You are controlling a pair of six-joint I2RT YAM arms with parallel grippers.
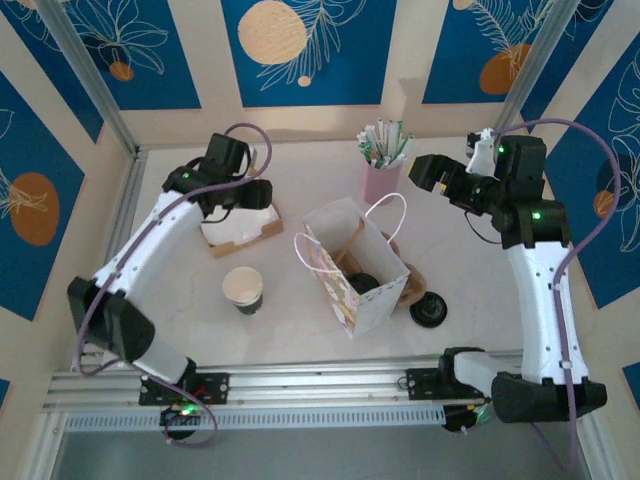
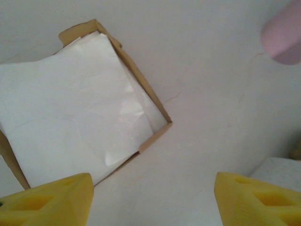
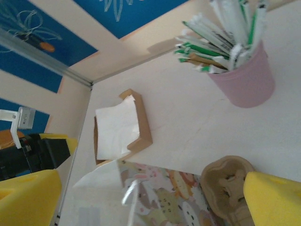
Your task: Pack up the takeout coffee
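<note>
Top external view: nearest the arm bases, a loose black lid [image 1: 428, 311] lay on the tabletop [image 1: 300, 335] just right of a patterned gift bag [image 1: 347, 300]. A lidless paper cup [image 1: 243, 289] with a pale inside stood apart on the bag's left. The bag stood upright in the middle, mouth open and white handles raised. Down inside the mouth sat a dark round shape that looked like the takeout coffee [image 1: 362, 283] with its black lid on, though it was too small to tell more. A brown cardboard cup carrier [image 1: 411, 288] lay against the bag's right side.

Farther back on the left, a shallow brown tray of white napkins [image 1: 240, 230] rested on the tabletop, with the left gripper [image 1: 256, 198] over its far edge. In the left wrist view its yellow fingers [image 2: 51, 200] were spread wide with nothing between them, above bare tabletop just off the tray's corner: released and empty.

Farther still, a pink cup [image 1: 382, 180] packed with wrapped green-and-white sticks stood behind the bag. The right gripper [image 1: 428, 172] hung in the air to the right of that cup. In the right wrist view its fingers were at the two bottom corners, far apart and holding nothing, looking down over the bag, the carrier and the napkin tray.
</note>
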